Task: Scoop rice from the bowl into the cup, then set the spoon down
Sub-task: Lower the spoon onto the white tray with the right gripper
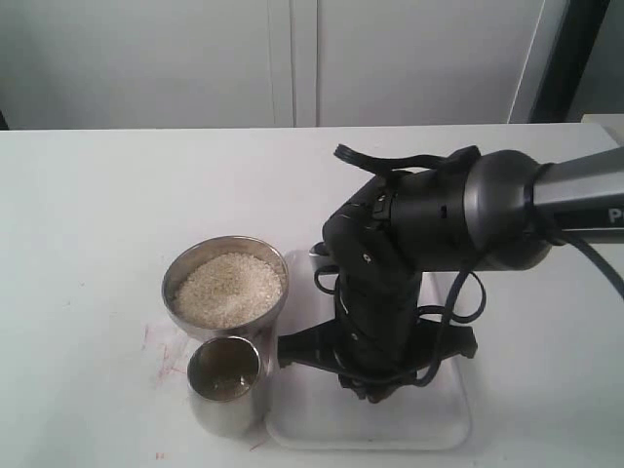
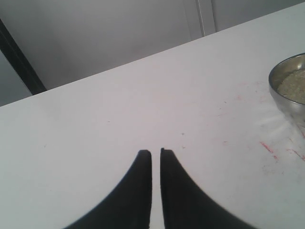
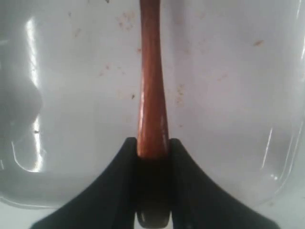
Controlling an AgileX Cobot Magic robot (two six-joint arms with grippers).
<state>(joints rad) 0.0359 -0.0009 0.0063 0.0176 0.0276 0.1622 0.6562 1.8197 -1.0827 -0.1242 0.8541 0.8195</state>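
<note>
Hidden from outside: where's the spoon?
Right wrist view: the spoon is clamped in the right gripper, over the white tray right of the cup.

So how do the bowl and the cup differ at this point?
The bowl is wide with sloping walls; the cup is narrower and straight-sided. The bowl is filled with rice; the cup's inside looks mostly bare metal, though its bottom is hard to read. In the exterior view the cup stands nearer the camera, close in front of the bowl. Both are shiny steel, upright, on the white table.

Ext high-oblique; bowl (image 1: 174,276) also L-wrist.
</note>
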